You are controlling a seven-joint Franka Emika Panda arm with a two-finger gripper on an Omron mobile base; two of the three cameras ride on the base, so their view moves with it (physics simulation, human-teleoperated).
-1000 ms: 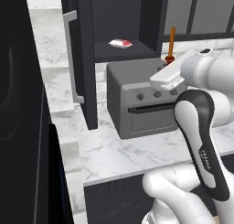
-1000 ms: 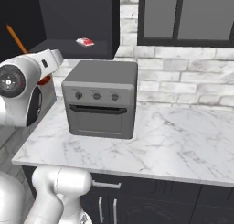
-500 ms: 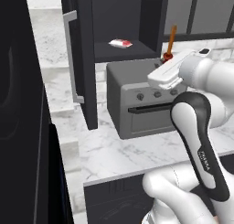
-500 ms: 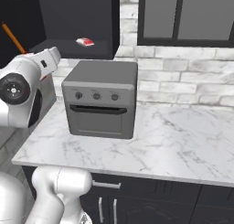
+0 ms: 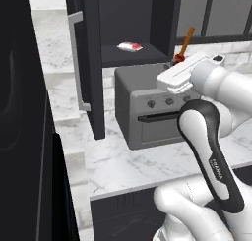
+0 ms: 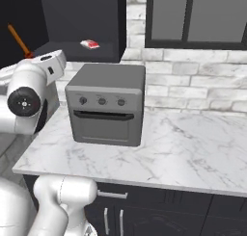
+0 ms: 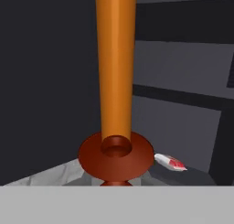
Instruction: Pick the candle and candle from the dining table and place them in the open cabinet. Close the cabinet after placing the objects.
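An orange taper candle in a dark red holder stands tilted above the grey oven, and my gripper is shut on the holder's base. The hand view looks up along the candle from its holder. From the right it appears as the candle left of the cabinet opening. The dark cabinet is open, its door swung out to the left. A small red and white thing lies on its shelf. The dining table is out of view.
A grey toaster oven sits on the marble counter right under the cabinet. The door's silver bar handle juts out at the left. Grey-paned cabinets and a brick wall lie to the right. A tall black unit borders the left.
The hand with the candle has crept a little toward the cabinet opening. Nothing else has moved.
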